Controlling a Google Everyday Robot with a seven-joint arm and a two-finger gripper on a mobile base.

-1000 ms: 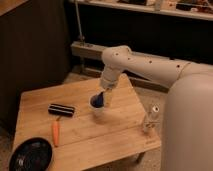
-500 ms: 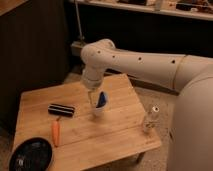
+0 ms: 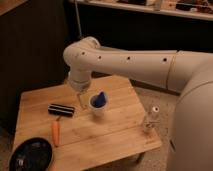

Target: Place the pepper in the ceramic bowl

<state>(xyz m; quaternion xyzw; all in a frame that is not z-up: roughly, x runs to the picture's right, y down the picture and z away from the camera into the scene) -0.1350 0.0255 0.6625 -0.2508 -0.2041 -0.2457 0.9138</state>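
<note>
One white robot arm [image 3: 125, 57] reaches in from the right, over a small wooden worktop [image 3: 117, 137] in a dim room. Its wrist bends down, and the gripper [image 3: 82, 99] hangs well above the middle of the worktop. The gripper is released and grasps nothing. It sits just left of a white cup [image 3: 98, 112], which stands upright with something blue [image 3: 101, 97] poking out of its top; gripper and cup do not touch.

The pepper [image 3: 55, 133], small, slim and orange, lies flat on the wood at the left, pointing roughly toward the front edge. It is to the gripper's left and closer to the front edge, clear of it. Just behind the pepper lies a black bar [image 3: 61, 109] on its side.

At the front left corner rests a dark round bowl [image 3: 31, 155]. The pepper lies near its rim but outside it.

Near the right edge stands a small clear bottle [image 3: 151, 120], upright, well apart from the pepper and the bowl.
</note>
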